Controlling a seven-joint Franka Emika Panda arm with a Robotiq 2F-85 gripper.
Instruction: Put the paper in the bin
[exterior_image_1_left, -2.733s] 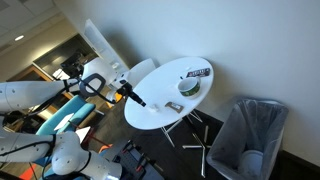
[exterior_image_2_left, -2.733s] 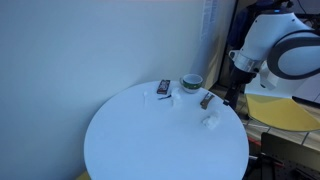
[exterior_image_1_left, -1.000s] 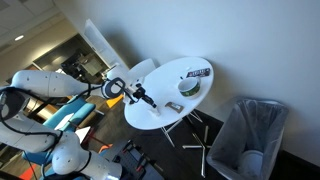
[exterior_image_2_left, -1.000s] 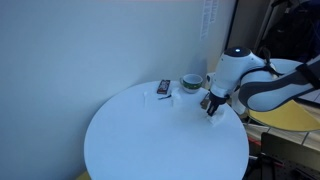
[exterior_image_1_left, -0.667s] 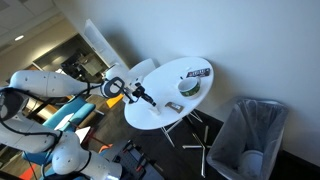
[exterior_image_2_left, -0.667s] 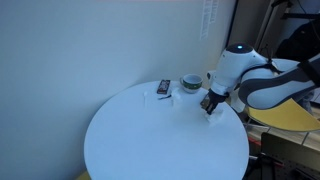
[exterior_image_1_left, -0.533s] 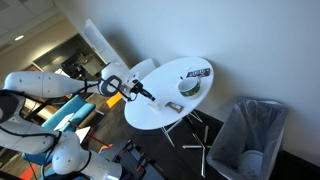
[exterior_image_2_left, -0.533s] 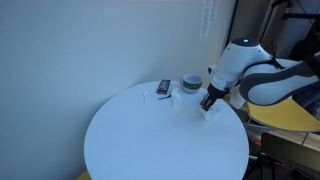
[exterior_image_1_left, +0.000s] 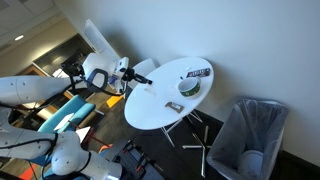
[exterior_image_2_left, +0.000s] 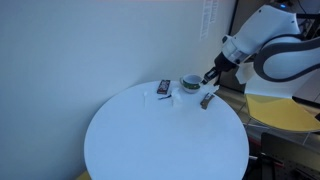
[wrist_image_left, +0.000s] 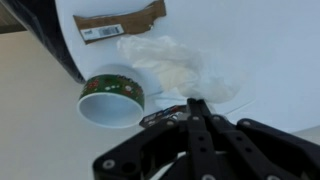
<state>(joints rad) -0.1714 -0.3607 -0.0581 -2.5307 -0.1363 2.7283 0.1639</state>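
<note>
A round white bench is seen in both exterior views. It is carried on a metal star-shaped foot and set close to a plain white wall. The gripper is held above the bench edge nearest the arm and is tilted down toward the top.

In the wrist view the gripper's fingers are drawn fully together. The crumpled white paper is seen right at their tips, apparently pinched there, though how firmly cannot be told. A small bowl, green-patterned outside and white inside, is placed just beside the paper. A brown card strip with a white label is laid beyond both, near the same edge. A dark flat packet is placed by the edge next to the wall.

The bin is stood on the dark floor off the opposite edge of the bench, well apart from the gripper. It is dark grey and lined with a grey bag, and a pale object is seen low inside it.

Behind the arm, an open office space is shown with wood-toned panels, ceiling lights and a teal seat.
</note>
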